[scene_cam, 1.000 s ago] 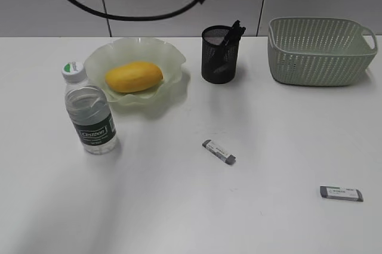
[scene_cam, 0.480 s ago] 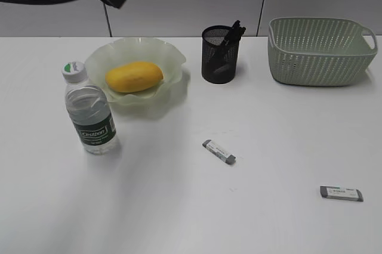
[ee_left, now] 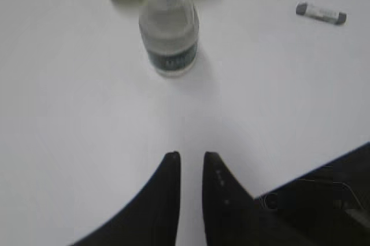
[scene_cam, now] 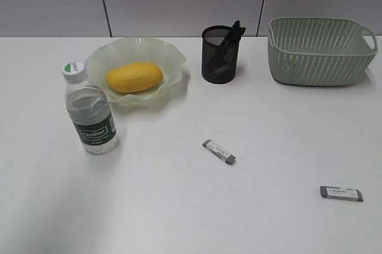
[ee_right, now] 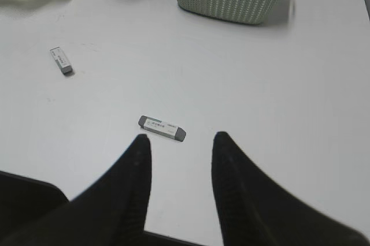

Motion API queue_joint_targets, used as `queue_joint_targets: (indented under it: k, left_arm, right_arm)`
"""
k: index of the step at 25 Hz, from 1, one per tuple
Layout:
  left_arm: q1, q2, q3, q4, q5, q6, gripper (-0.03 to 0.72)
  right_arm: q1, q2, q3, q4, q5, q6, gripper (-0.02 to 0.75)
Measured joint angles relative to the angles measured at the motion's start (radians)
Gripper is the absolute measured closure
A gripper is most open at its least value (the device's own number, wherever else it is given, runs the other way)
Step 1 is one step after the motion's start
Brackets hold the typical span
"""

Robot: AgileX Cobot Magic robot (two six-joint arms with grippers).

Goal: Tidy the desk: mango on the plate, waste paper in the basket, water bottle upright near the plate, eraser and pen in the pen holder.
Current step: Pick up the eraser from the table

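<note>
The dark arm that crossed the top of the exterior view a second ago, and hung over the upper left corner half a second ago, is gone from that view; only its faint shadow on the wide plain white desk (scene_cam: 179, 206) has faded with it. Nothing on the desk has shifted.

The left gripper (ee_left: 191, 162) hangs above bare desk with its two black fingers (ee_left: 167, 182) drawn close, only a thin slit between them, holding nothing and touching nothing. The right gripper (ee_right: 179, 145) stands clearly parted and empty above the desk, with one small grey-and-white block eraser (ee_right: 162, 129) lying just beyond its fingertips, apart from them.

The smooth yellow-orange oval mango (scene_cam: 133, 77) lies in the pale green translucent plate with the ruffled rim (scene_cam: 173, 57). The small clear water bottle with white cap and dark green label (scene_cam: 89, 111) stands upright just beside the plate, on its front left. The black round wire-mesh pen holder (scene_cam: 219, 57) stands right of the plate with a dark pen (scene_cam: 233, 32) leaning out of its top. The pale sage-green woven-look rectangular basket (scene_cam: 319, 54) sits at the far right; what lies inside it cannot be told. A second grey-and-white eraser (scene_cam: 218, 151) lies on open desk near the middle, well apart from the first.
</note>
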Motion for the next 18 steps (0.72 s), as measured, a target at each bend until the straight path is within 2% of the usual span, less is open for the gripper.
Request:
queue_joint_targets:
  k: [3,8,14,18]
  left_arm:
    - [0.0,-0.225,0.12,-0.013,0.062,-0.009,0.59]
    - [0.0,-0.48,0.199,-0.021,0.175,-0.011,0.59]
    - [0.0,-0.713,0.287,-0.021,0.167,-0.013,0.569]
    - [0.005,-0.788,0.31,-0.01,0.131,-0.014,0.553]
  right_arm:
    - [0.0,0.0,0.0,0.0,0.0,0.0,0.444]
    - [0.0,0.0,0.0,0.001,0.0,0.0,0.444]
    - [0.0,0.0,0.0,0.001,0.0,0.0,0.444]
    - [0.0,0.0,0.0,0.001,0.0,0.0,0.444]
